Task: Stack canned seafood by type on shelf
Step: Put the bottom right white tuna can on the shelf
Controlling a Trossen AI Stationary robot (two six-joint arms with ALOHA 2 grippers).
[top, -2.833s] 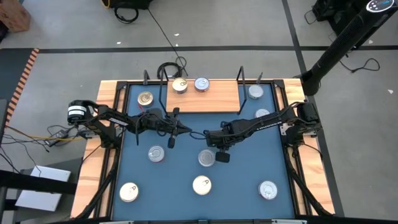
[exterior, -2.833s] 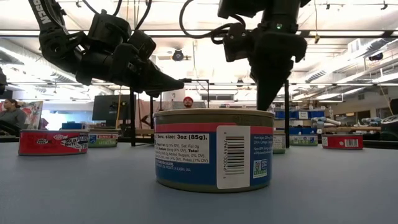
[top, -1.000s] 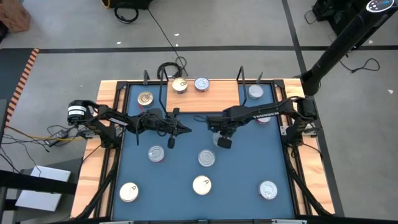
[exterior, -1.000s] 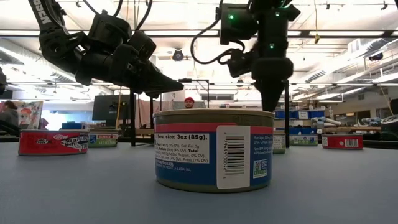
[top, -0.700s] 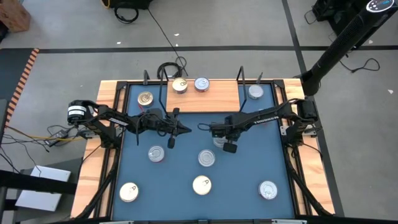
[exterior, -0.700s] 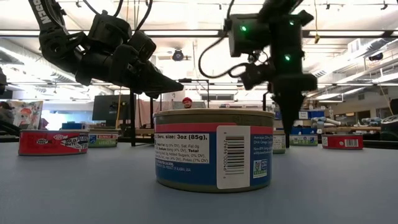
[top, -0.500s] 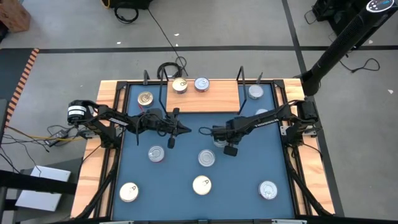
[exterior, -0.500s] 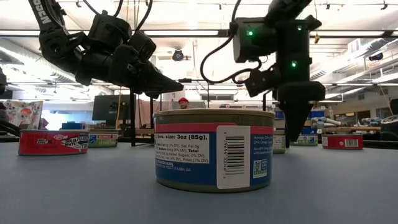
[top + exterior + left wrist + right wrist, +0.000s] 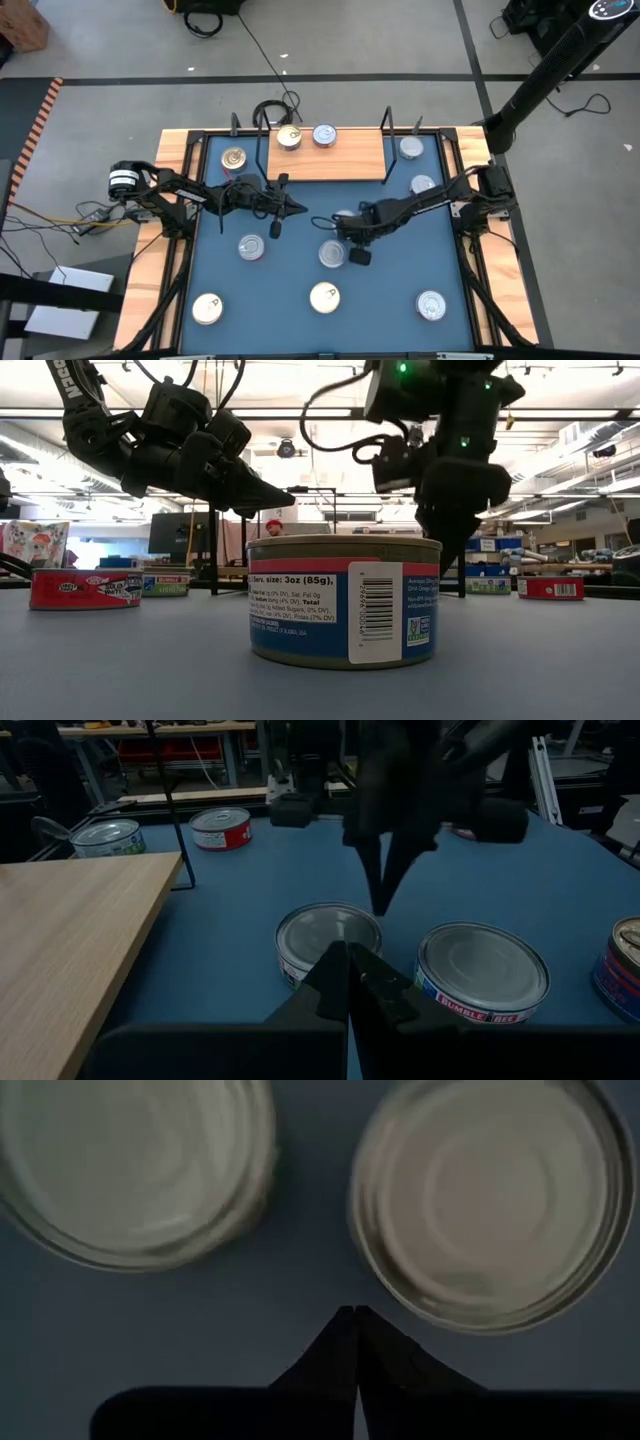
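High view, shelf: we've got the light-wood shelf [image 9: 325, 158] at the far edge of the blue surface [image 9: 400, 280], two cans [image 9: 306, 136] sitting on it, the other cans scattered around.
High view, right claw [image 9: 337, 229]: fingers pinched shut, nothing in them, hanging right beside a silver can [image 9: 332, 254] mid-surface.
High view, left claw [image 9: 300, 209]: closed too, empty, parked just in front of the shelf.
Low view: we see a big blue-label can [image 9: 343, 600] up close, both arms above it.
Left wrist view: fingers together, two silver-top cans [image 9: 410, 955] ahead.
Right wrist view: closed tips [image 9: 356, 1320] pointing down between two can lids [image 9: 487, 1195], touching neither.
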